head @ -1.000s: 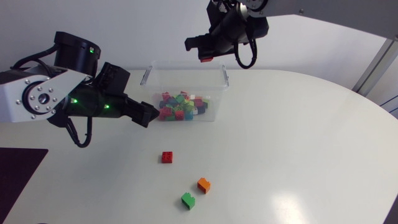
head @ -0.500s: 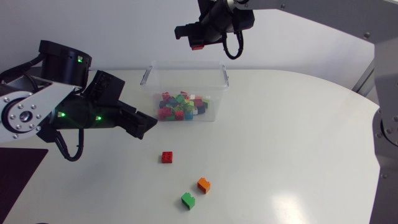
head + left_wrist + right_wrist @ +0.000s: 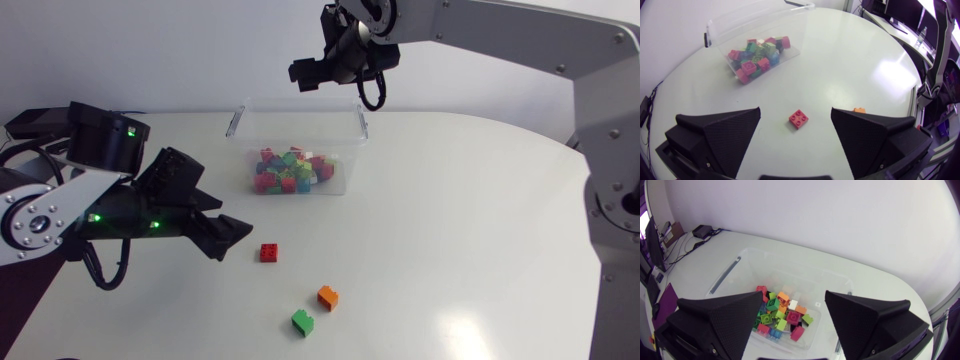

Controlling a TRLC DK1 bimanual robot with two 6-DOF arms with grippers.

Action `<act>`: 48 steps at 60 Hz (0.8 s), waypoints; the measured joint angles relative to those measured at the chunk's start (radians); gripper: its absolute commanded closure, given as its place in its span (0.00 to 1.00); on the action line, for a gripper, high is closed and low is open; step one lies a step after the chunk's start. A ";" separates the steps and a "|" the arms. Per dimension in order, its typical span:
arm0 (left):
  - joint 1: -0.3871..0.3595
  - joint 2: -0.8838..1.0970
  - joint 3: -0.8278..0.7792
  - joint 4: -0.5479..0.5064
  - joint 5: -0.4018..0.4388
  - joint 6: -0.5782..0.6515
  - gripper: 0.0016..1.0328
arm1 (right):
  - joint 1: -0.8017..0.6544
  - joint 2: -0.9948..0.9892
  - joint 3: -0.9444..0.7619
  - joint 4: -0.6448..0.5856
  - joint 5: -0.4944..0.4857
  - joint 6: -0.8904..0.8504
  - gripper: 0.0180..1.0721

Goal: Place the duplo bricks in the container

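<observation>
Head view: a clear rectangular plastic container (image 3: 236, 120) at the far middle of the white table (image 3: 480, 220), with a heap of mixed-colour duplo bricks (image 3: 292, 172) inside. Nearer, loose on the tabletop, a small red duplo brick (image 3: 269, 253); nearest of all, an orange duplo brick (image 3: 328, 297) and a green duplo brick (image 3: 303, 322) just beside each other. Low over the table, just left of the red brick, the left gripper (image 3: 235, 232); high above the container's far edge, the right gripper (image 3: 305, 72). Left wrist view: the left gripper (image 3: 795, 108) with fingers spread wide, the red brick (image 3: 798, 119) on the table between them, apart from both; the orange brick (image 3: 859, 110) peeking past one finger; the container (image 3: 715, 25) with its heap (image 3: 757, 55) farther ahead. Right wrist view: the right gripper (image 3: 794, 294) with fingers wide apart, above the container (image 3: 727, 274) and its heap (image 3: 782, 314).
</observation>
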 measured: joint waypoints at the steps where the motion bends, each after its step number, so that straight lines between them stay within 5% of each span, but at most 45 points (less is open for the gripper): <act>1: -0.003 0.000 -0.005 0.000 0.002 0.006 0.05 | 0.000 -0.012 -0.016 0.000 0.000 0.000 0.04; 21: -0.070 0.167 -0.043 -0.002 0.040 0.271 0.12 | 0.007 -0.450 -0.579 0.040 -0.156 -0.116 0.05; 30: -0.032 0.332 0.071 -0.077 0.137 0.411 0.13 | 0.041 -0.536 -0.787 0.055 -0.165 -0.249 0.05; 48: 0.013 0.529 0.298 -0.222 0.155 0.684 0.13 | 0.105 -0.608 -0.998 0.051 -0.170 -0.329 0.05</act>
